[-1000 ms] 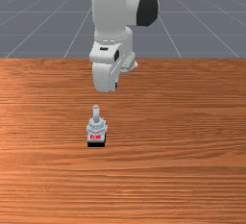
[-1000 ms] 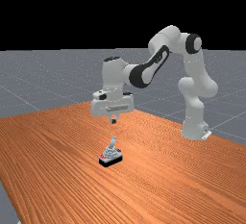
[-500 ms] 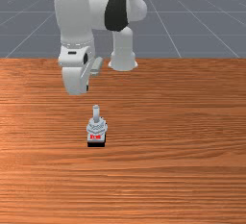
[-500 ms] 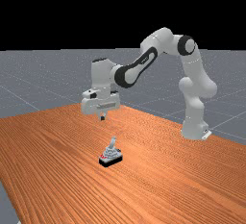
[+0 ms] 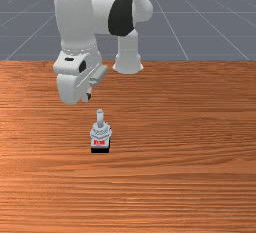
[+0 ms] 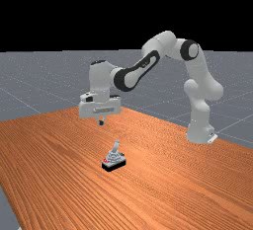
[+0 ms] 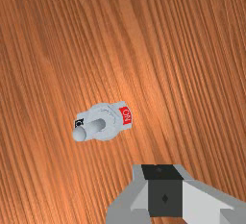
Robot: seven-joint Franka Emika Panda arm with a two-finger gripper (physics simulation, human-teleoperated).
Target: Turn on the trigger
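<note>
In the front view my gripper (image 5: 87,97) hangs above the table, behind the switch and a little to its left. The far view has the gripper (image 6: 101,122) higher than the lever, its fingertips together as one narrow tip. The grey toggle switch (image 5: 100,133) stands on a black base, its red label facing the front camera. Its lever (image 7: 89,130) leans away from the red ON label (image 7: 126,115), over a black label. Beside the switch, with a gap, the gripper (image 7: 164,170) is shut on nothing in the wrist view.
The orange-brown wooden table (image 6: 168,179) lies under the switch and the hand. The arm's base (image 6: 200,133) stands at the table's far-right side in the far view.
My hand has moved toward the front view's left and the far view's left, and has turned somewhat. The switch and its lever stand as before.
</note>
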